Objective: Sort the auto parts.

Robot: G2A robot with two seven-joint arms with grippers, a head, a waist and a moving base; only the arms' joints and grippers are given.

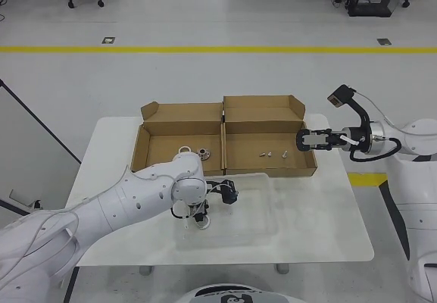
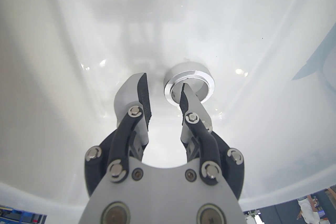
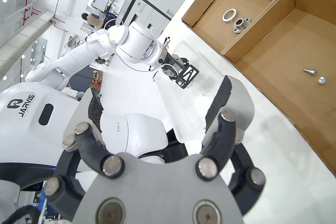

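A silver metal ring (image 2: 189, 74) lies on the floor of the white plastic tray (image 2: 78, 25). My left gripper (image 2: 163, 91) is open and straddles the ring's wall, with one fingertip (image 2: 184, 93) inside the bore and the other outside. From above, this gripper (image 1: 201, 219) points down into the tray (image 1: 271, 221). My right gripper (image 3: 157, 104) is open and holds nothing. It hangs by the right edge of the right cardboard box (image 1: 306, 140).
The left box (image 1: 179, 129) holds a flat ring (image 1: 183, 148) and a flanged bushing (image 1: 203, 154). The right box (image 1: 263, 121) holds three small bolts. Bare white table (image 1: 332, 220) lies right of the tray.
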